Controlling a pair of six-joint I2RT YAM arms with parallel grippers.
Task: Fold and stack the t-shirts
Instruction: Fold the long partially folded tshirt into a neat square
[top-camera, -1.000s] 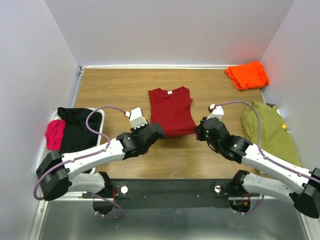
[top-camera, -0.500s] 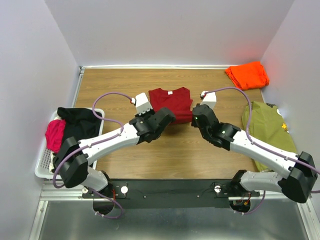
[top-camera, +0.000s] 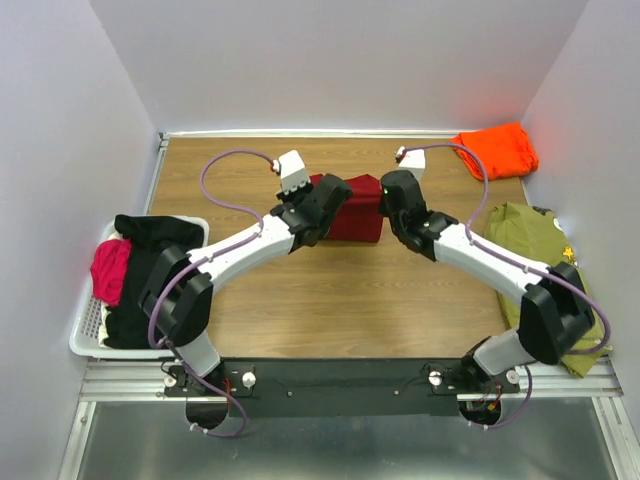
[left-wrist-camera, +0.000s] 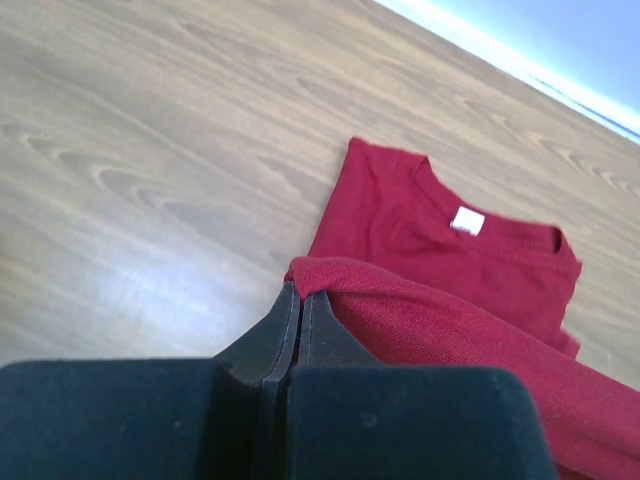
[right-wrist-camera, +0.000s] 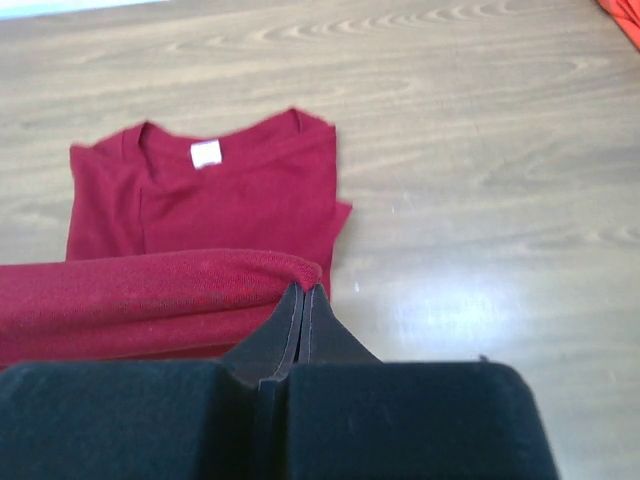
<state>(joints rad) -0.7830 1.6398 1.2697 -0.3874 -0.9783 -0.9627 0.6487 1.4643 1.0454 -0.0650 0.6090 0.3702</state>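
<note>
Okay, both claws clamped: left gripper and right gripper each pinch the raised hem of the dark red t-shirt, its white label flat on the table just ahead of them. Well beyond the right claw lies the orange t-shirt.

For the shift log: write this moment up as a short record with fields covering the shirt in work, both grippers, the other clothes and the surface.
Shirt in work: dark red cloth t-shirt with white neck label, lower edge lifted and doubled toward the collar
Left gripper: shut on the lifted edge, left end
Right gripper: shut on the same edge, right end
Far right corner: bright orange folded cloth shirt
Right side: olive green shirt, spread out
Left side: white plastic basket holding a black garment and a pink garment
Surface: wooden table
</note>
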